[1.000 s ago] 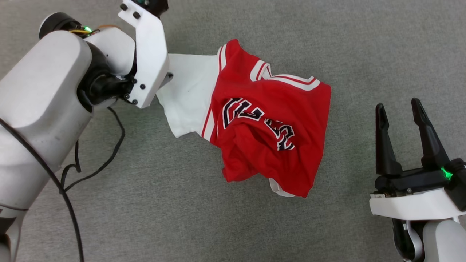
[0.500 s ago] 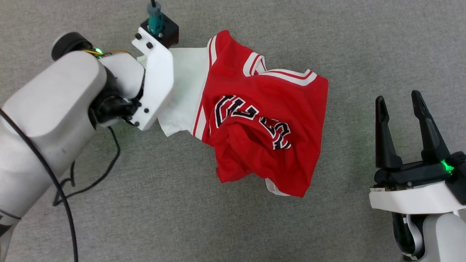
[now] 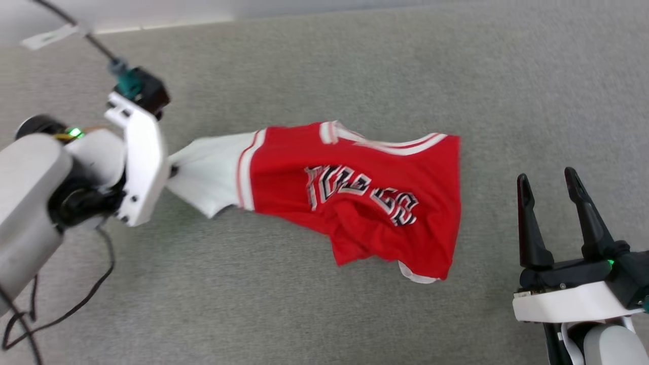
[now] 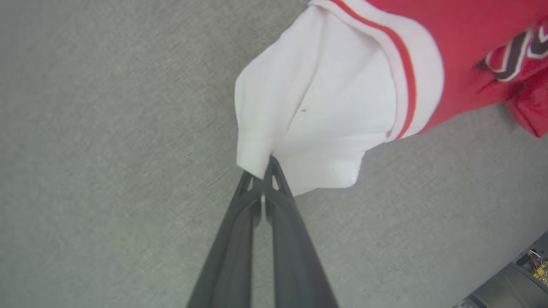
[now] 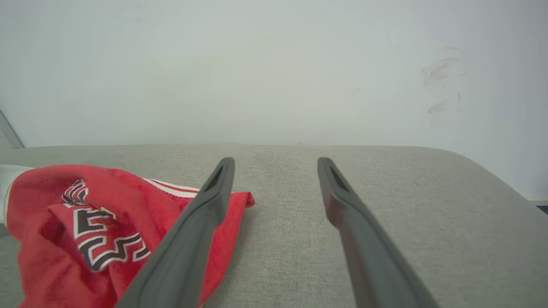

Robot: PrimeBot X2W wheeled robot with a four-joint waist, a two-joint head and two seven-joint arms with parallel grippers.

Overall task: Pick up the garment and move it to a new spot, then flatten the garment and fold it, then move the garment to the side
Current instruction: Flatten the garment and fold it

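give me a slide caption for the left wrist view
Left gripper, jaws shut on the white sleeve edge of the garment, over a grey fabric surface.

Bright even light, soft shadows, head view slightly motion-blurred, wrist views bent at edges

The garment [image 3: 365, 167], a red jersey with white sleeves, striped trim and black white-outlined lettering facing up, lies rumpled on the grey surface [image 3: 304, 314], its body bunched at the right and one white sleeve stretched leftward, pinched by the left tool [image 4: 266, 169].
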